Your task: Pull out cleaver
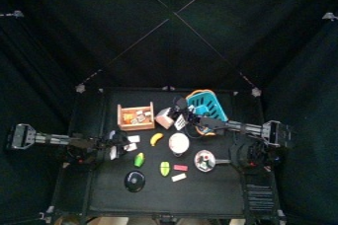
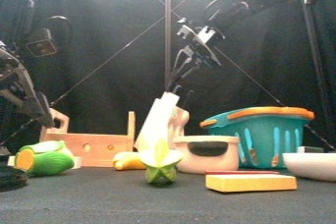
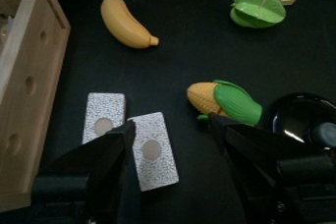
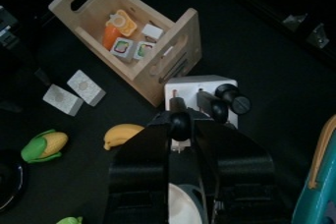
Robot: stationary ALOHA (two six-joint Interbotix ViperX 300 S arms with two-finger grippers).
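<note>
The cleaver (image 2: pixel 157 132) has a broad white blade and a black handle. My right gripper (image 2: pixel 179 79) is shut on the handle and the blade is still in the white knife block (image 2: pixel 205 153). In the right wrist view the jaws (image 4: pixel 178 135) are closed on the handle. Beyond them the block (image 4: pixel 197 92) still holds two black handles. In the top view the right gripper (image 1: pixel 184 121) is beside the block (image 1: pixel 168 118). My left gripper (image 3: pixel 184 154) is open and empty above two speckled cards (image 3: pixel 147 149), near the table's left side (image 1: pixel 117 148).
A wooden crate (image 2: pixel 98 146) stands at the back left and a teal basket with an orange rim (image 2: pixel 262 130) at the right. Corn (image 2: pixel 46 157), a banana (image 2: pixel 129 159), a green star fruit (image 2: pixel 161 176), a yellow block (image 2: pixel 250 182) and a white bowl (image 2: pixel 312 162) lie along the front.
</note>
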